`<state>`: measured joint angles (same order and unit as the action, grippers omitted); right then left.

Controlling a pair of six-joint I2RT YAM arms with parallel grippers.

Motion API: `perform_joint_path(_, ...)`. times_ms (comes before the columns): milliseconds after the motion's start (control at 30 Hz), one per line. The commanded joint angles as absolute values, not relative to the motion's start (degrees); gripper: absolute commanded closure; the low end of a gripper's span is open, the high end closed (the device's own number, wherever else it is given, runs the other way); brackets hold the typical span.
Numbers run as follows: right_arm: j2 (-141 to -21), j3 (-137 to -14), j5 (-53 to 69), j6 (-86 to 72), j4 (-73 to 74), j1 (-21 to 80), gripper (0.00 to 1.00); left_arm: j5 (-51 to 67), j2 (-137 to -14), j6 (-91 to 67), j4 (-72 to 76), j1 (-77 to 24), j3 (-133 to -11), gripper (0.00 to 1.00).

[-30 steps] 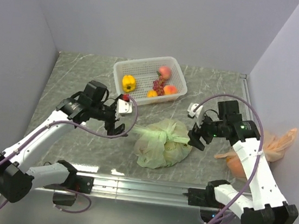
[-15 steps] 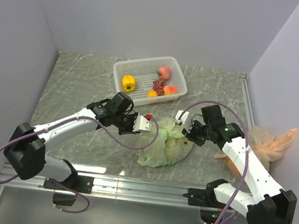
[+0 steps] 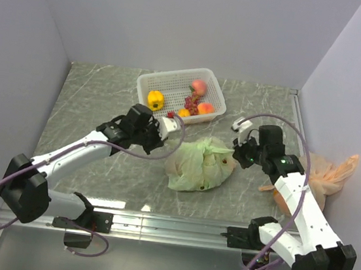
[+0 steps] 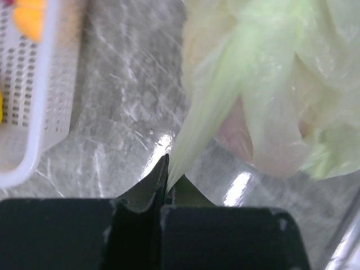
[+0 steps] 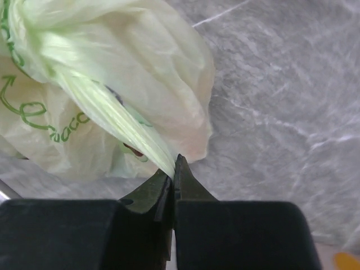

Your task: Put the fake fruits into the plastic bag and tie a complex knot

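The pale green plastic bag (image 3: 200, 166) lies bulging in the middle of the table between my two arms. My left gripper (image 3: 172, 136) is shut on a handle strip (image 4: 208, 107) that runs taut from the bag's left side to its jaws (image 4: 167, 169). My right gripper (image 3: 236, 156) is shut on the other strip (image 5: 107, 109), which is also stretched tight to its jaws (image 5: 173, 167). The strips meet in a bunched twist (image 5: 25, 25) at the bag's top. Fruit shapes show faintly through the film (image 4: 239, 126). More fake fruits (image 3: 198, 86) lie in the basket.
A white lattice basket (image 3: 174, 76) at the back holds a yellow fruit (image 3: 155, 99), grapes (image 3: 190, 101) and peaches (image 3: 205, 108); its rim shows at the left of the left wrist view (image 4: 39, 140). A peach-orange bag (image 3: 324, 176) sits by the right wall.
Both grippers came in to the bag, shut on its two handle strips and then pulled apart. The bag is still about the same shape and width.
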<state>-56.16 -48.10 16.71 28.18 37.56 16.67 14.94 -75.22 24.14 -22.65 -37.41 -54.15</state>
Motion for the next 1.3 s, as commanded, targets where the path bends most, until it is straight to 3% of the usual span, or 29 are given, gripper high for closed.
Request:
perform_joint_path(0, -54.67, -50.71, 7.9, 14.87, 40.16, 5.56, 1.0, 4.04, -70.15, 7.23, -31.46, -28.58, -54.84, 1.0)
perform_joint_path(167, -55.28, -53.34, 9.93, 8.19, 42.8, -5.35, 1.0, 3.61, -66.27, -4.91, -31.73, -22.07, -52.3, 0.99)
perform_joint_path(467, -59.14, -52.47, 9.84, 14.23, 42.19, -16.69, 1.0, 8.69, -67.32, -0.71, -32.79, -13.8, -50.45, 1.0)
perform_joint_path(900, -59.24, -49.39, 16.23, 21.17, 42.8, -15.38, 1.0, 12.22, -68.12, 9.23, -33.05, -21.08, -49.31, 0.99)
perform_joint_path(1100, -58.62, -52.38, 22.14, 28.03, 48.86, -4.86, 1.0, 11.07, -66.45, 10.63, -32.78, -22.85, -51.14, 1.0)
perform_joint_path(1267, -58.18, -52.38, 19.69, 27.95, 46.94, 4.21, 1.0, 8.97, -66.36, 11.69, -33.66, -22.76, -52.64, 0.99)
